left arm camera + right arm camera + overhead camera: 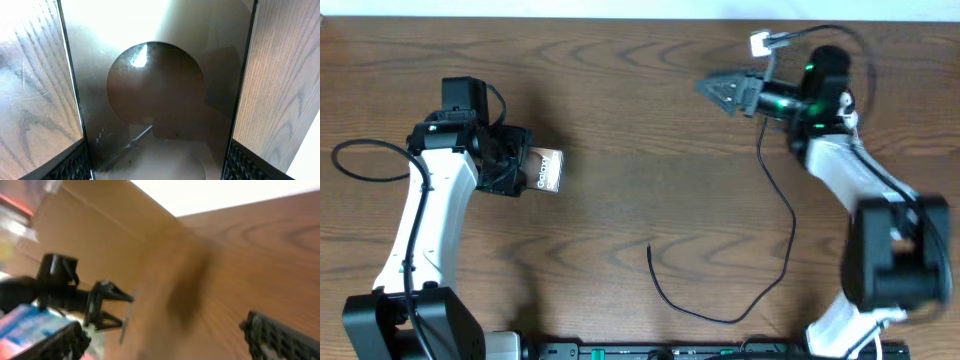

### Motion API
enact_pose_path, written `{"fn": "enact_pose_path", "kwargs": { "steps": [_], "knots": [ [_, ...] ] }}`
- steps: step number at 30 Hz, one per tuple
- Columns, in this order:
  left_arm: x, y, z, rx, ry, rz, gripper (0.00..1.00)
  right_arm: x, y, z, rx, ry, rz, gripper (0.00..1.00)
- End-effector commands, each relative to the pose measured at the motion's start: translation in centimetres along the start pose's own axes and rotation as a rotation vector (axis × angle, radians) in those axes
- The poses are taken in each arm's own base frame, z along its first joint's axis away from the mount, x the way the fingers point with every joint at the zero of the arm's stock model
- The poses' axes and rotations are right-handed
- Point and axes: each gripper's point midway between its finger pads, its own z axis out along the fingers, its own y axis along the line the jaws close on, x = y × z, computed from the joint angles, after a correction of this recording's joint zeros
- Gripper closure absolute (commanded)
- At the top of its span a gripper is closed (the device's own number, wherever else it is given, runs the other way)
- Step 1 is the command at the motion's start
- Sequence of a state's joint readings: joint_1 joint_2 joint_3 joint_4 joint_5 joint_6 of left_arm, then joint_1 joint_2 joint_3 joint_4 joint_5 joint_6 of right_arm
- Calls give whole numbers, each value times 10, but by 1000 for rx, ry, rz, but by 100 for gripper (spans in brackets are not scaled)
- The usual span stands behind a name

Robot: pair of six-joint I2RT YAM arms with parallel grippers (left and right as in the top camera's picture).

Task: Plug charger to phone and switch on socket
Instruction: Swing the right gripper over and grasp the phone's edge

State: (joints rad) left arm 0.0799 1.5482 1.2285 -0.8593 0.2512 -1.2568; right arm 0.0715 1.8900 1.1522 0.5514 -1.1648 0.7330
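Wood-grain bench (pixel 620 120), pale strip (pixel 520 8) along the far edge. My left claw (pixel 525 170) is clamped on the phone (pixel 548 171) at bench left; right claw (pixel 717 93) gapes wide, empty, and the charger cable (pixel 788 225) lies loose w/ its tip (pixel 650 247) mid-bench, well apart from the phone. So I reckon nothing's plugged yet; can't place the socket for sure.

One wooden tabletop, two robot arms and three small items, viewed from above.

There is one tabletop (pixel 640 130). Two arms stand on it, the left arm (pixel 420 220) and the right arm (pixel 850 170). Each ends in one hand, making two: the left hand (pixel 523 168) and the right hand (pixel 713 90). There is one phone (pixel 550 170), one long thin black charger (pixel 790 225), and one small white piece (pixel 760 43), perhaps a plug but too small to be sure. The right wrist view is too blurred to count anything.
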Motion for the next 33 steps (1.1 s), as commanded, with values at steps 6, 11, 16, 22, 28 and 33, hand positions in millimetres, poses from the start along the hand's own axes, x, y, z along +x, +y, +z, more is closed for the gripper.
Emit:
{"fn": "enact_pose_path", "kwargs": {
  "steps": [6, 11, 16, 22, 28, 33],
  "knots": [
    [-12, -5, -11, 19, -87, -107, 93, 74, 13, 87, -116, 194, 394, 5],
    [-9, -6, -10, 19, -84, -134, 93, 113, 42, 136, -117, 235, 382, 6],
    [-2, -7, -9, 17, -77, -123, 93, 136, 60, 163, -110, 243, 374, 8],
    [9, -8, -7, 16, -65, -148, 93, 152, 71, 175, -110, 262, 373, 9],
    [19, -10, -5, 15, -48, -155, 93, 160, 71, 177, -99, 284, 377, 9],
    [31, -11, -4, 16, -7, -181, 93, 174, 67, 179, -64, 320, 399, 9]
  ]
}}
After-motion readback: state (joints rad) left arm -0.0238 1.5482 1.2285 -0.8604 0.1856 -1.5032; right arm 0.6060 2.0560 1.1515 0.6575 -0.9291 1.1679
